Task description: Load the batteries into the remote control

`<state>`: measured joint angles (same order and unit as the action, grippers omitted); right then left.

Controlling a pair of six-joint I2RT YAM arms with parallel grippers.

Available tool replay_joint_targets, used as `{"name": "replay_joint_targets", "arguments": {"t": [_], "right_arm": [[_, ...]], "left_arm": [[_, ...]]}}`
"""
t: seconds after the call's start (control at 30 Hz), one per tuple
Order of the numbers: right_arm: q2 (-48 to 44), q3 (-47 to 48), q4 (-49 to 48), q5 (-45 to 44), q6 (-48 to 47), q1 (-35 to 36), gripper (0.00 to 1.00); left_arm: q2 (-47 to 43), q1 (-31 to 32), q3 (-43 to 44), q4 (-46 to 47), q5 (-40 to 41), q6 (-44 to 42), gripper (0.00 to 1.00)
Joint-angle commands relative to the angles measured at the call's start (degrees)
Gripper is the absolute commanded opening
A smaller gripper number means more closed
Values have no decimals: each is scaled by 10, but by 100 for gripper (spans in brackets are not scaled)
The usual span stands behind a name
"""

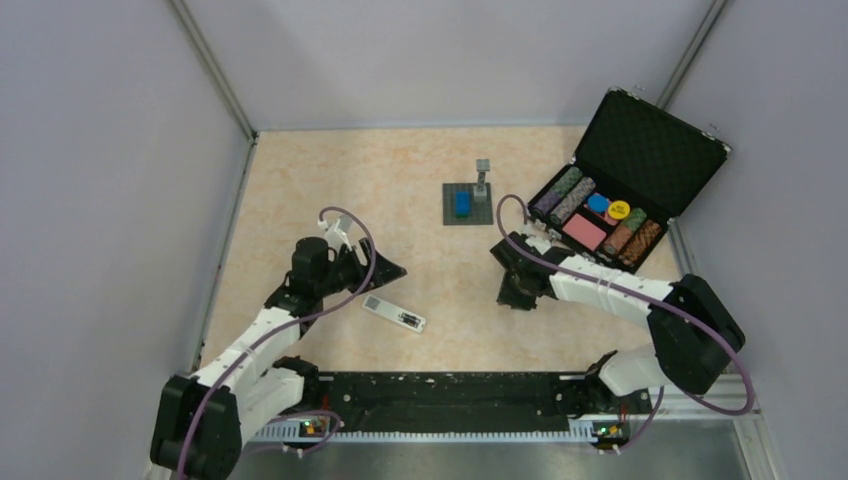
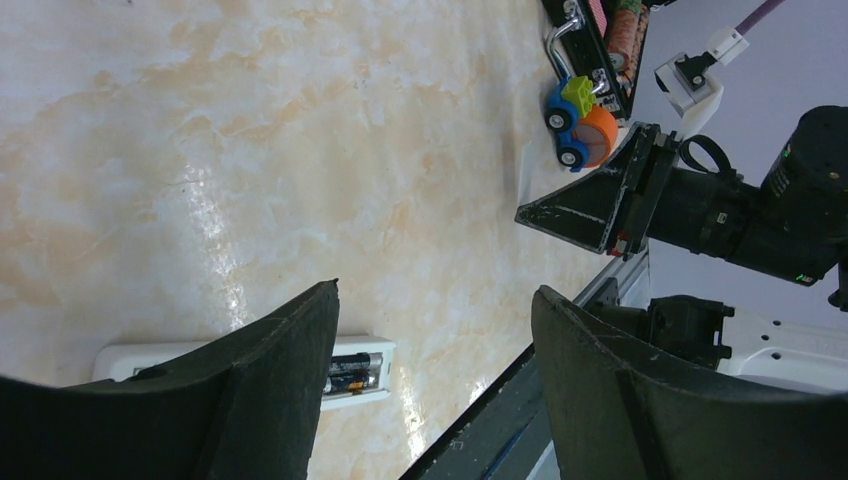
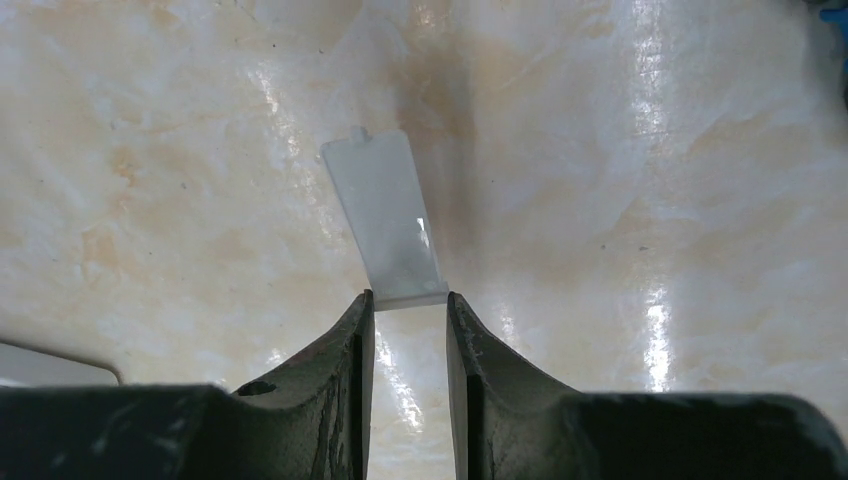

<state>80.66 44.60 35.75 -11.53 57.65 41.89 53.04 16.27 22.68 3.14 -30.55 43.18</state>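
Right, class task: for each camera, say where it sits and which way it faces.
Top external: above and behind the bases, looking down on the table; left arm and right arm show.
Left wrist: low over the table, facing across toward the right arm; its open jaws fill the foreground.
Right wrist: facing down at a flat white cover between its jaws.
Shared: top and left-wrist views both show the remote control and chip case.
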Motion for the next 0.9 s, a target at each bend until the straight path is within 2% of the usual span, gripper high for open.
{"name": "replay_joint_targets", "arguments": {"t": [0.0,0.13,0.27,0.4,0.57,0.63,0.8,0.87], "right_arm": [[-32,-16,-54,-2,-57,5,24],[-55,-26,-86,17,-96,6,24],[-65,-32,-111,45,-133,6,24],[-69,-40,-122,68,-160,7,24],[-82,-48,-133,90,-183,7,25],[-89,-51,-139,97,-189,8,25],[-102,-57,-154,112,-201,8,25],[-106,-58,-155,112,-200,8,25]], "left_arm": [[42,8,9,90,-35,25,75],[98,27,20,146,-46,42,75],[173,77,48,206,-36,46,76],[261,147,112,227,-15,45,76],[367,187,182,261,12,66,75],[403,196,208,261,21,73,72],[472,218,265,259,14,77,59],[486,225,281,258,8,75,57]]}}
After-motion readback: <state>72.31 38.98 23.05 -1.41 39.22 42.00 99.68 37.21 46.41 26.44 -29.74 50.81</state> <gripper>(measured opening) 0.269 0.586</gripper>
